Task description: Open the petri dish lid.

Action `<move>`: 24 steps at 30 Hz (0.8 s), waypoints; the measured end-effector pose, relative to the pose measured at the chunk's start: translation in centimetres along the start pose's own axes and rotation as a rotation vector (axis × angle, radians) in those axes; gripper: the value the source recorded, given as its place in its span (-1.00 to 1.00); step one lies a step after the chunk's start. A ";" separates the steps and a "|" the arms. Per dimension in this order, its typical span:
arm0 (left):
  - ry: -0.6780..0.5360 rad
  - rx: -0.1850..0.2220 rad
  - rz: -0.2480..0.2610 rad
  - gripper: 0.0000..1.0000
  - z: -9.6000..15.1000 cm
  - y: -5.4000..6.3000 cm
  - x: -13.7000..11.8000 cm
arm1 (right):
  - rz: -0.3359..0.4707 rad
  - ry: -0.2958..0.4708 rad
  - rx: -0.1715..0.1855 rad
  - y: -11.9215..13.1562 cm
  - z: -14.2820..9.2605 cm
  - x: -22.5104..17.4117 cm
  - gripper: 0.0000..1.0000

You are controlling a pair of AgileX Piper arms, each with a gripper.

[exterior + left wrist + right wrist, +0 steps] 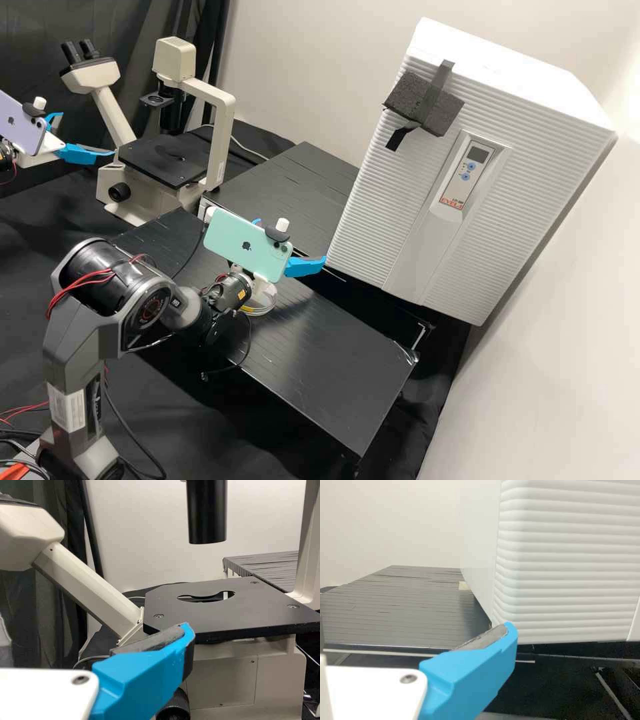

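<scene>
Hanging at the high view's left edge, beside the microscope (217,133), the left gripper (89,134) has its two blue fingers spread apart, with a lilac phone (21,123) mounted on it. In the left wrist view, one finger (145,677) lies in front of the microscope's flat black stage (200,615), which has an opening in it; a black tube (206,510) ends above.

The right gripper (299,240) is over the far side of the long black tabletop (333,370), its fingers also spread, a mint green phone (230,243) on its mount. In the right wrist view, a blue finger (475,675) appears in front of the lower corner of the ribbed white cabinet (565,565).

Partly hidden by that gripper's mount, a pale round thing (268,303) with some yellow shows near the tabletop's far edge. Whether it is the petri dish, I cannot tell.

A dark foam block (417,103) is taped to the cabinet's upper front, above the control panel (463,175).
</scene>
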 end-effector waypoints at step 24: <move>0.000 0.000 0.000 1.00 0.0 0.0 0.0 | 0.112 0.110 0.012 1.1 -0.6 -7.7 1.00</move>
